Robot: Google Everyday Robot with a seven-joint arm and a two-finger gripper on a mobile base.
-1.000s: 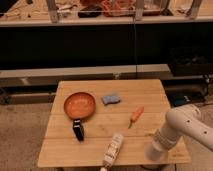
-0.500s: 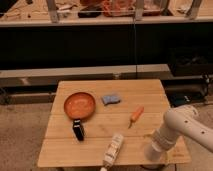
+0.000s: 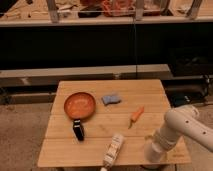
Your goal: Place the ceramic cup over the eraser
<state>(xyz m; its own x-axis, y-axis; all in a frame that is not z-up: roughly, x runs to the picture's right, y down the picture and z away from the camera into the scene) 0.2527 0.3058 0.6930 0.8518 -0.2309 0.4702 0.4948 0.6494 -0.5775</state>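
Note:
The eraser is a small blue-grey pad lying near the middle of the wooden table, just right of the orange pan. The ceramic cup shows right under my gripper's fingers; it is partly hidden. My white arm comes in from the right and bends down to the table's front right corner. My gripper is at its lower end, low over the front edge, well to the right of and nearer than the eraser.
An orange pan with a black handle lies at the left. A small carrot lies right of centre. A long white bottle lies at the front edge, left of my gripper. A dark shelf unit stands behind the table.
My arm's lower end with the gripper has moved slightly down and to the left over the front right corner. The objects on the table have not moved.

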